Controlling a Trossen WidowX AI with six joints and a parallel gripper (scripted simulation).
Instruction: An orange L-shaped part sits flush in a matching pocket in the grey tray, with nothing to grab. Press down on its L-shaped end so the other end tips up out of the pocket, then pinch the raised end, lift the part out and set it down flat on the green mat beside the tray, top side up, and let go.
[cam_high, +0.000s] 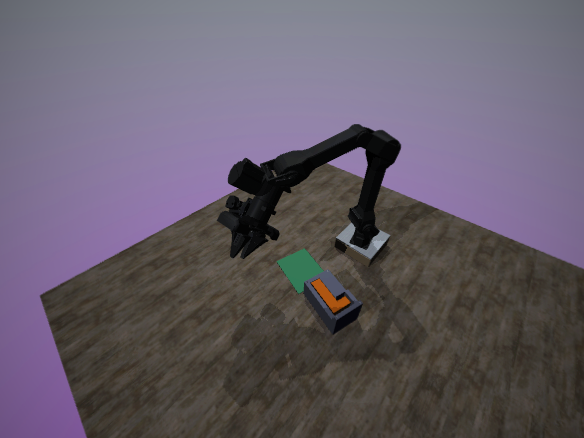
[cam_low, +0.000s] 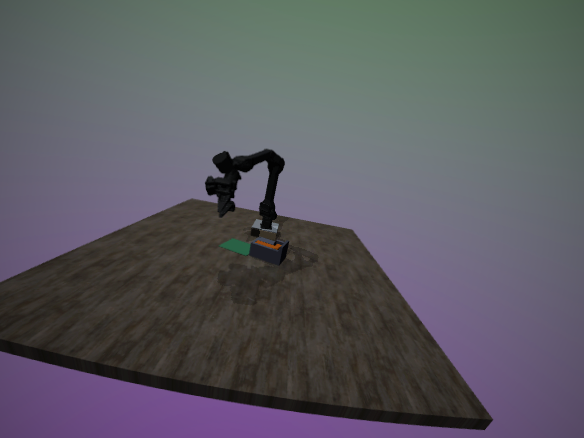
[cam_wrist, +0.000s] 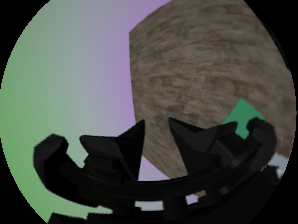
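The orange L-shaped part (cam_high: 326, 296) (cam_low: 267, 244) lies in the pocket of the grey tray (cam_high: 319, 306) (cam_low: 265, 253), with neither end raised. Its L-shaped end is the one away from the green mat (cam_high: 300, 267) (cam_low: 236, 246) (cam_wrist: 242, 111), which lies flat against the tray's other end. My gripper (cam_high: 238, 257) (cam_low: 223, 215) (cam_wrist: 156, 121) is partly open and empty, high above the table and off to the mat's side. Its fingertips point down. The wrist view shows part of the mat behind the right finger; the part and tray do not show there.
The arm's pale base (cam_high: 378, 240) (cam_low: 273, 227) stands behind the tray and mat. The wooden table (cam_high: 175, 325) (cam_low: 200, 340) (cam_wrist: 200, 65) carries them all, and its edges show in the top and exterior views. The arm's shadow falls beside the tray.
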